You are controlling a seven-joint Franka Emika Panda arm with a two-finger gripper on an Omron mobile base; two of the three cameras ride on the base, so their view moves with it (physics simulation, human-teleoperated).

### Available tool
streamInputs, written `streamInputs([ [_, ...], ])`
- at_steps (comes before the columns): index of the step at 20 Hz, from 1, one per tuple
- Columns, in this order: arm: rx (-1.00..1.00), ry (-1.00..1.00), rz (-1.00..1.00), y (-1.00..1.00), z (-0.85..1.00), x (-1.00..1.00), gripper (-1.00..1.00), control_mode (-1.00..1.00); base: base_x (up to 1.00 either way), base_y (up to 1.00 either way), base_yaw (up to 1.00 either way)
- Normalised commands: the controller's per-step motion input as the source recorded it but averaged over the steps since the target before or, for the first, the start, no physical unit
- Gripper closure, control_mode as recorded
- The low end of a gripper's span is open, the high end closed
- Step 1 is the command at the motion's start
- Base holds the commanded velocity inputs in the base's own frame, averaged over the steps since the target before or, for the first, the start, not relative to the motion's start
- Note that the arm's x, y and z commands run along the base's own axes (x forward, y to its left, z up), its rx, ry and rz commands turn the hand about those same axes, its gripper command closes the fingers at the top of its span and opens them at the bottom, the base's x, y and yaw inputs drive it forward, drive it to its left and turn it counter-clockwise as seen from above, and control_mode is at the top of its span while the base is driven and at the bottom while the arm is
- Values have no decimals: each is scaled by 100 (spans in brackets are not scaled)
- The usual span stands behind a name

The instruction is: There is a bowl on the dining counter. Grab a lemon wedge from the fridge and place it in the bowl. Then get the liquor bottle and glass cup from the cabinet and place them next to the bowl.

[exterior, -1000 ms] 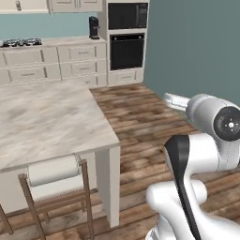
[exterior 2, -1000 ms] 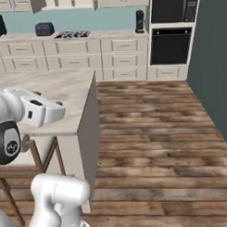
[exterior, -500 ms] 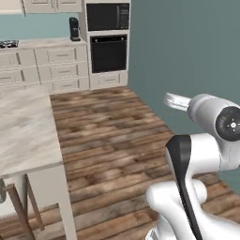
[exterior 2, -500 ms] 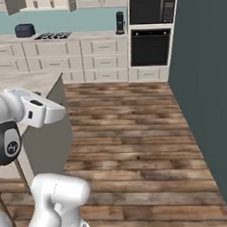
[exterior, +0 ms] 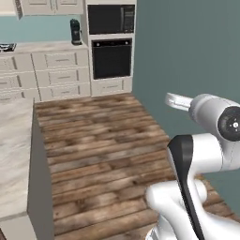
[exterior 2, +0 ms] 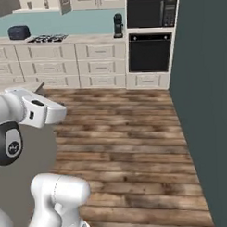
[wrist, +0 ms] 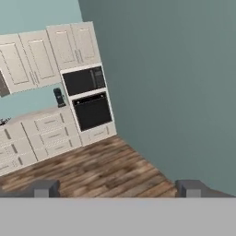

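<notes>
1. Gripper (wrist: 118, 189) has its two dark finger tips standing far apart at the bottom of the hand view, and nothing is between them.
2. It points over the wooden floor (wrist: 92, 168) toward the corner where the built-in oven (wrist: 92, 110) meets the teal wall (wrist: 175, 83); it is well apart from both.
3. The dining counter (exterior: 14, 154) lies at the left edge of the left base view, with only its beige marbled end to see; no bowl shows on this part.
4. I judge that the task is at its beginning: the robot seems to be on the way to the fridge for the lemon wedge, and nothing is fetched yet.
5. The next move calls for bringing the fridge into view, then lining the open fingers up with one door handle.
6. The arm (exterior: 201, 154) is folded close over the base, with the elbow raised and the hand carried level and forward.
</notes>
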Motion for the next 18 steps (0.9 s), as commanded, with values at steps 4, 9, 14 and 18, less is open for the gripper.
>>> streamInputs([
  [4, 0, 0, 0, 0, 0, 0, -100, 100, 100, -28, 27],
  [9, 0, 0, 0, 0, 0, 0, -100, 100, 100, -25, 31],
  [14, 0, 0, 0, 0, 0, 0, -100, 100, 100, -36, 31],
  [18, 0, 0, 0, 0, 0, 0, -100, 100, 100, -38, 31],
])
